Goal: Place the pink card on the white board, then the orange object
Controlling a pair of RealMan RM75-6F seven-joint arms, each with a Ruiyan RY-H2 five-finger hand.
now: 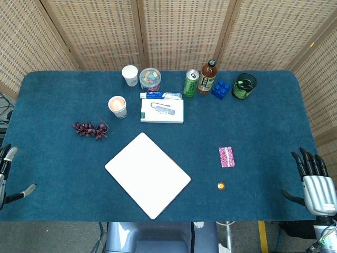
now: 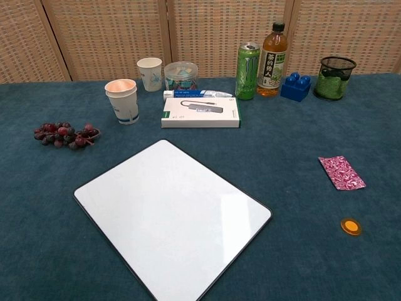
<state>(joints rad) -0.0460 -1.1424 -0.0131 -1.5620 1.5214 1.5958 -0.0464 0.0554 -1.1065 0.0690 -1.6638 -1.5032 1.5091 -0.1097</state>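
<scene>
The pink card (image 1: 226, 156) (image 2: 341, 172) lies flat on the blue cloth, right of the white board (image 1: 147, 174) (image 2: 172, 215). A small round orange object (image 1: 221, 185) (image 2: 351, 226) sits just in front of the card. The board lies bare near the table's front edge. My right hand (image 1: 315, 183) hangs at the right edge of the table, fingers apart, holding nothing, well right of the card. My left hand (image 1: 6, 176) is at the far left edge, fingers spread and empty. Neither hand shows in the chest view.
A bunch of grapes (image 1: 89, 129) lies left of the board. Behind it stand two paper cups (image 1: 118, 106), a white box (image 1: 162, 111), a candy jar (image 1: 150, 79), a green can (image 1: 191, 83), a tea bottle (image 1: 207, 77), blue bricks (image 1: 220, 88) and a mesh holder (image 1: 244, 86).
</scene>
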